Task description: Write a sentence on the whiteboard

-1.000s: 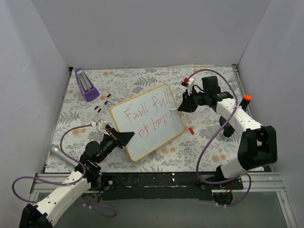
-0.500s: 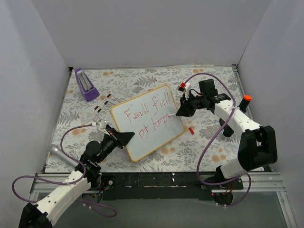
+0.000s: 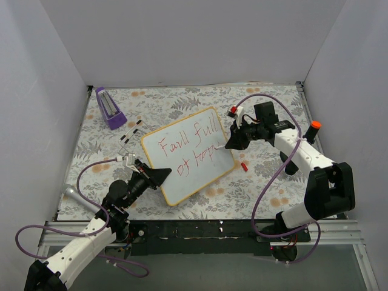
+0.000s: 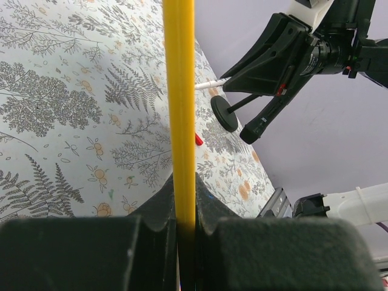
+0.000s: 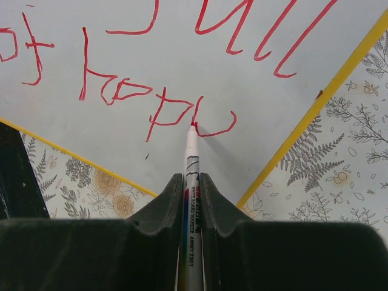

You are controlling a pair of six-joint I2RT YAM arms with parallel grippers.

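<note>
Plain matte white walls (image 3: 194, 42) box in three sides of the table. A cloth (image 3: 267, 194) printed with grey ferns and small orange blossoms covers the top.

Near the middle of it, turned askew, is the whiteboard (image 3: 188, 156): a smooth, glossy white rectangle with rounded corners and a thin yellow-orange frame. Across its face runs the sentence (image 3: 187, 147) in loose red handwriting, two lines.

The left gripper (image 3: 159, 176), with blocky black padded fingers, is pressed onto the board's near-left edge. From its wrist camera the yellow frame (image 4: 180, 91) rises as a straight bar out of the pinch (image 4: 185, 200).

The right gripper (image 3: 229, 144) reaches over the board's right end, its fingers squeezed around a slim white marker (image 5: 192, 163) with printed lettering on the barrel. The red tip touches the board (image 5: 121, 36) at the last curl of the lower line (image 5: 176, 109).

A purple wedge-shaped block (image 3: 109, 108) sits by the far-left corner, well apart from the board. A tiny red cap (image 3: 244, 165) lies on the cloth just off the board's right corner.
</note>
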